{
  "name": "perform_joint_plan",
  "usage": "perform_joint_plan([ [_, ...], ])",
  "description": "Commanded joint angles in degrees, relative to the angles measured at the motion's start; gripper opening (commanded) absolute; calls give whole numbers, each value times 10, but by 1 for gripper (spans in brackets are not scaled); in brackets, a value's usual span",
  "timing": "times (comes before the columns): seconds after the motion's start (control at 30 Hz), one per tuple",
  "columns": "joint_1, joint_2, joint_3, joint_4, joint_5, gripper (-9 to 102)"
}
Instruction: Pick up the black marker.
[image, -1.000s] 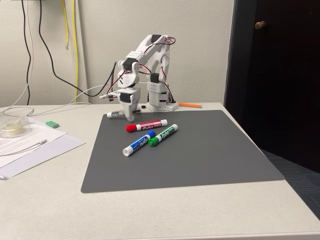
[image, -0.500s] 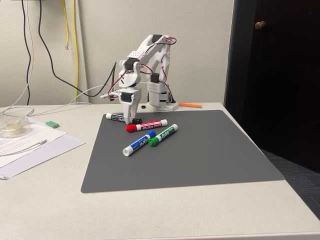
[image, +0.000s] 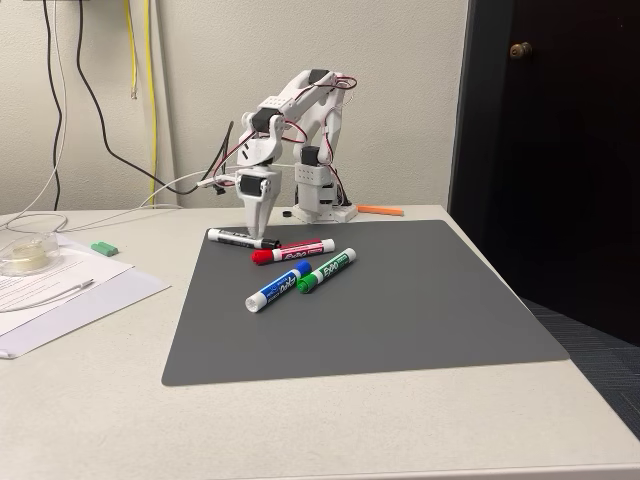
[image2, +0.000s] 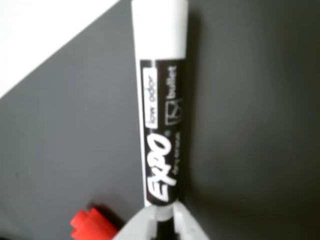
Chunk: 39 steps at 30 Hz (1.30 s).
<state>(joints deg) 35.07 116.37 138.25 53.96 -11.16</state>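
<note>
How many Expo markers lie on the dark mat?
4: the black marker under the gripper, the red marker beside it, the green marker and the blue marker nearer the camera.

Mat (image: 400, 310): dark grey, matt, smooth, looks like rubber or vinyl sheet. Table (image: 100, 400): off-white laminate, fine speckle, low sheen. Black marker (image2: 162, 115): smooth white plastic barrel, slight gloss, printed black label band. Red marker (image: 292, 250), blue marker (image: 272, 288), green marker (image: 327, 270): same glossy plastic. Arm (image: 300, 130): white matt plastic, printed look; gripper (image2: 159, 220) fingers pale matt plastic. Papers (image: 60, 290): plain white, matt. Wall (image: 400, 100): matt textured paint.
</note>
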Motion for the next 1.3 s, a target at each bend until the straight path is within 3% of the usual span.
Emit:
perform_joint_plan([
  [0.0, -2, 3, 2, -1, -3, 3],
  [0.33, 0, -17, 9, -15, 1, 9],
  [1.27, -3, -25, 17, -19, 11, 15],
])
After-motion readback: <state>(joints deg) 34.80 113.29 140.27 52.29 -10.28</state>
